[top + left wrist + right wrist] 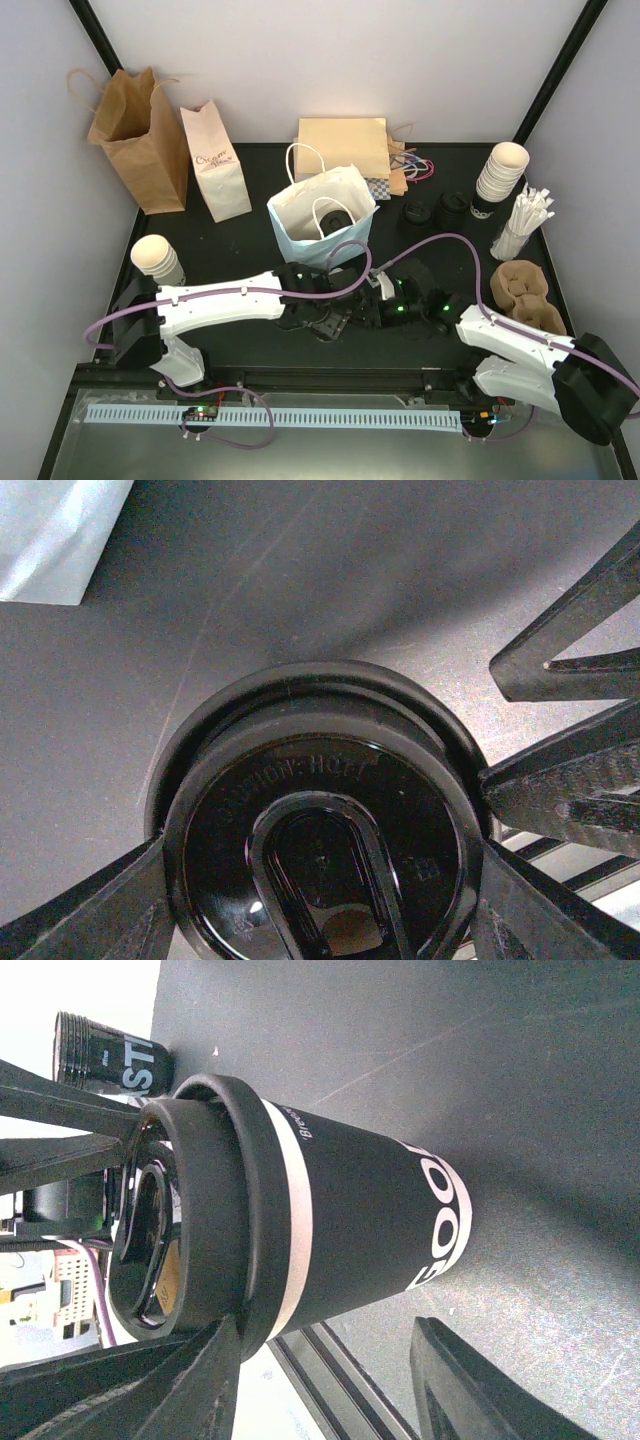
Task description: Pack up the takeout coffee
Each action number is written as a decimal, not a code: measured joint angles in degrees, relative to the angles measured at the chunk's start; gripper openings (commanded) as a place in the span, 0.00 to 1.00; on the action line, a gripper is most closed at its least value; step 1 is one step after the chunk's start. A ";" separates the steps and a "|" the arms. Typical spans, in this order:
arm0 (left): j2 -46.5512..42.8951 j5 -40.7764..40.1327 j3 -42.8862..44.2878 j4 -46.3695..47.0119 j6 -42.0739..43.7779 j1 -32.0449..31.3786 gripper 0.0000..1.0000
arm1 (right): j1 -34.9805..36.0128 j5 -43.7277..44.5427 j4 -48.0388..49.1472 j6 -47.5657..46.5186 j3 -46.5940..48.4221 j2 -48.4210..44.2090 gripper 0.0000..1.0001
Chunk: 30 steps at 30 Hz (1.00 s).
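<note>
Left wrist view: our left gripper (320, 875) hangs straight above the coffee cup (370, 1210), jaws wide and set against both sides of its black lid (320, 810). We read that as a hold. The cup stands upright on the black table (250, 225), long axis vertical, just in front of the pale blue bag (335, 185), whose mouth faces up. Our right gripper (325, 1335) sits level with the cup's side, jaws half apart, holding nothing. Of the 2 arms, the left is nearer. The lift, we judge, must go up, then away over the bag's rim.
</note>
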 measured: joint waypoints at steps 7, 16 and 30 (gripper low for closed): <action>-0.55 -0.11 -0.70 0.81 1.22 0.00 0.71 | 0.28 1.22 -3.39 -0.44 1.66 -0.92 0.47; -2.95 0.04 -3.65 4.37 5.40 0.28 0.71 | -0.02 5.29 -14.12 -1.99 9.16 -2.93 0.46; -4.00 1.07 -4.85 6.16 11.87 0.63 0.70 | -0.11 3.43 -10.34 -0.81 9.03 2.32 0.30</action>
